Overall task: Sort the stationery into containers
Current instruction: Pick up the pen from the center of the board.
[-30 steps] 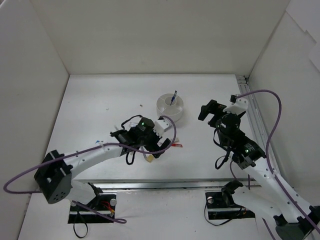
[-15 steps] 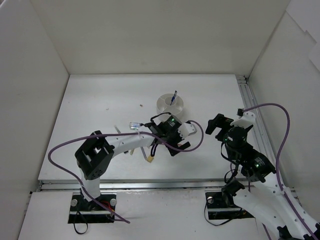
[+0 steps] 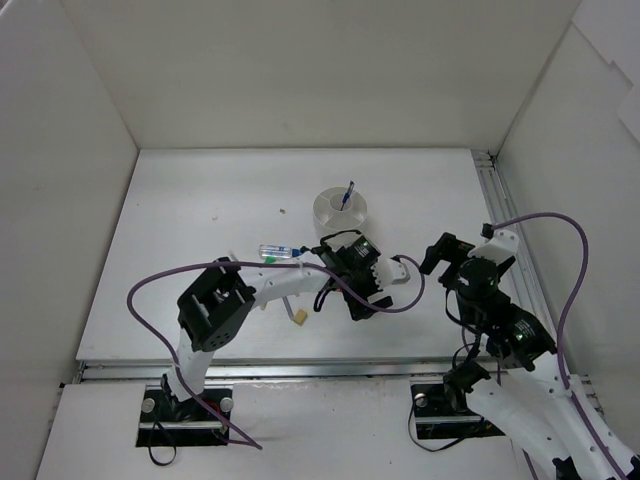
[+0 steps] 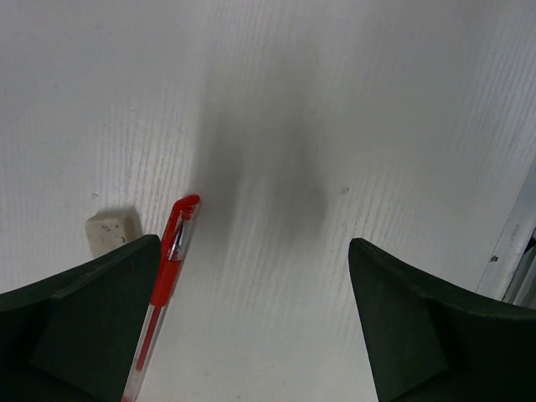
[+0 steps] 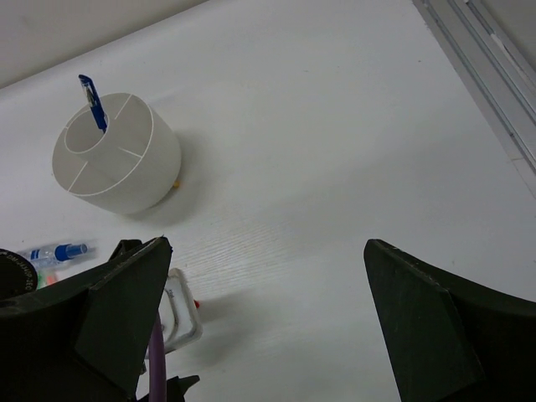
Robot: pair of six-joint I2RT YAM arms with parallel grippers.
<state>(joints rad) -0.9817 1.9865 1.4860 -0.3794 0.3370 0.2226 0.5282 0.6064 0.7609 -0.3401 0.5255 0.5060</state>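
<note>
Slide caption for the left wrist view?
Open left gripper over white table; red clear-barrelled pen and beige eraser beside one finger.

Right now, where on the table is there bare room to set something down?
Bare: between the white tub and the right-edge rail, and the far-left table beside the wall. Crowded: the near side of the tub, where the clear tube, red pen, eraser and left arm lie.

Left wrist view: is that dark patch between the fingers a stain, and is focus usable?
Left wrist: a soft-edged cast shadow on the table, likely no stain; red pen and eraser read crisp. Top external: evenly lit, no glare.
</note>
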